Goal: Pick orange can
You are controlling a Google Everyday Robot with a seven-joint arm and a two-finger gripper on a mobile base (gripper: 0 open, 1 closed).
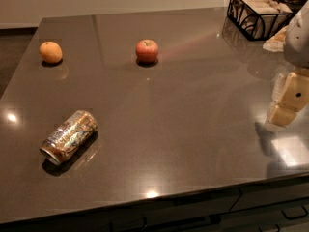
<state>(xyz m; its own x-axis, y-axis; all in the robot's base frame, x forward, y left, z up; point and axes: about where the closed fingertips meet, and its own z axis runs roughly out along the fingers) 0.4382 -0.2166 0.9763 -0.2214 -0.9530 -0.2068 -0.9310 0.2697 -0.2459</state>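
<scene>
The orange can lies on its side at the front left of the dark countertop. Its label is shiny orange-brown and silvery, and its end faces front left. My gripper hangs at the far right edge of the view, over the right side of the counter. It is far from the can and holds nothing that I can see.
A round orange fruit sits at the back left. A red apple sits at the back middle. A black wire basket with pale packets stands at the back right corner. Drawer fronts run below the counter's front edge.
</scene>
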